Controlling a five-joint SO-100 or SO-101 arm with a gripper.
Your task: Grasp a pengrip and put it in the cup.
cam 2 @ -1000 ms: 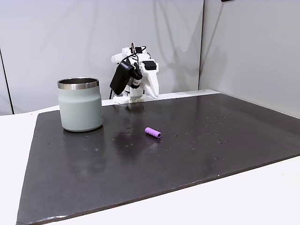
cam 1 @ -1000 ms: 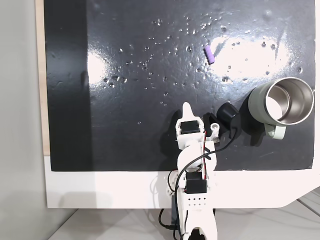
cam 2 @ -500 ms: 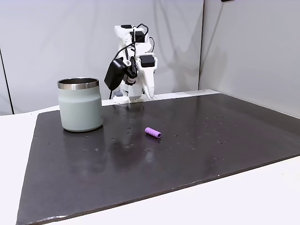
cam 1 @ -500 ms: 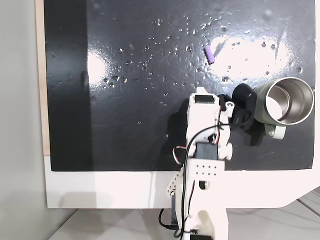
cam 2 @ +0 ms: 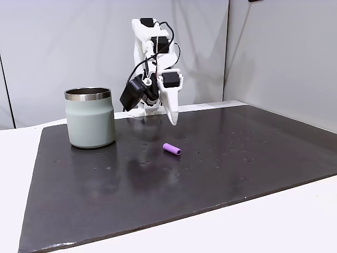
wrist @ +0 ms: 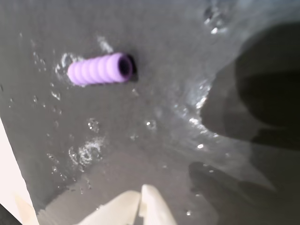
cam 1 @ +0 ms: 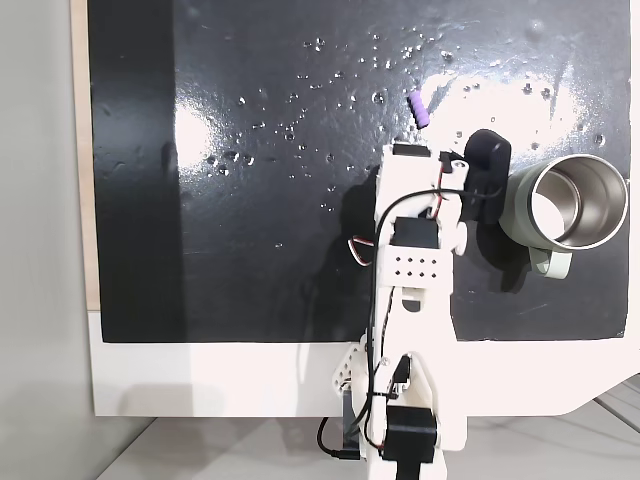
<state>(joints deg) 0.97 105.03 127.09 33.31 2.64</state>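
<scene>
**Operator:** Where do you stand on the job?

**Arm:** At the start of it, I judge; nothing is grasped yet; the pengrip lies on its side on the black mat, and in a fixed view my gripper hangs in the air above the mat, near the pengrip but clear of it.

**Operator:** And the fingers?

**Arm:** One white finger points down at the mat; whether the pair is apart or together I cannot tell from these views; they carry nothing.

**Operator:** What does your wrist camera give you?

**Arm:** The pengrip shows ribbed and hollow, its open end toward the right of that view, lying alone on the mat; a white fingertip juts in from the bottom edge, well short of it.

**Operator:** The cup?

**Arm:** The cup stands upright near the mat's right edge as seen from above; its steel inside looks empty; so reaching, closing, lifting, carrying and dropping are all left.
</scene>
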